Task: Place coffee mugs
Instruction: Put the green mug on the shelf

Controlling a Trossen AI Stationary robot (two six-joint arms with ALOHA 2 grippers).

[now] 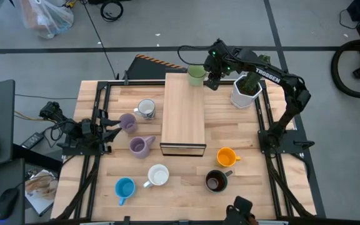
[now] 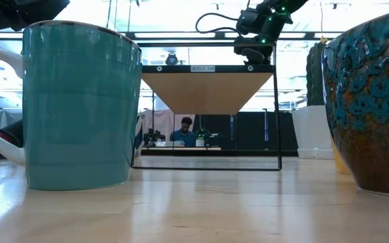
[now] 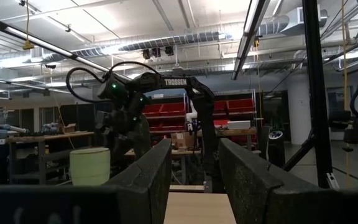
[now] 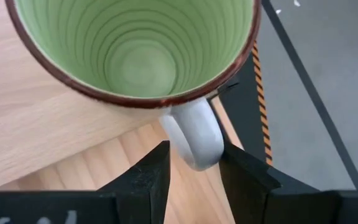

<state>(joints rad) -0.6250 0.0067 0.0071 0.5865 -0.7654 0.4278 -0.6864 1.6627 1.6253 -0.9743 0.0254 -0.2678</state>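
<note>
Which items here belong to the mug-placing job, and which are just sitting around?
Part of the job:
green mug on the wooden shelf, right pincer at its handle
lilac mugs
patterned mug
orange mug
brown mug
white mug
blue mug

Lying about:
cactus pot

eight mugs (image 1: 158, 175), one cactus pot (image 1: 245, 92), one shelf (image 1: 183, 112).

I see the green mug (image 1: 196, 75) upright on the raised wooden shelf's (image 1: 183, 112) far end. My other seven mugs stand on the table (image 1: 255, 181): lilac pair (image 1: 135, 134) and patterned left, orange and brown right, blue and white near.
</note>
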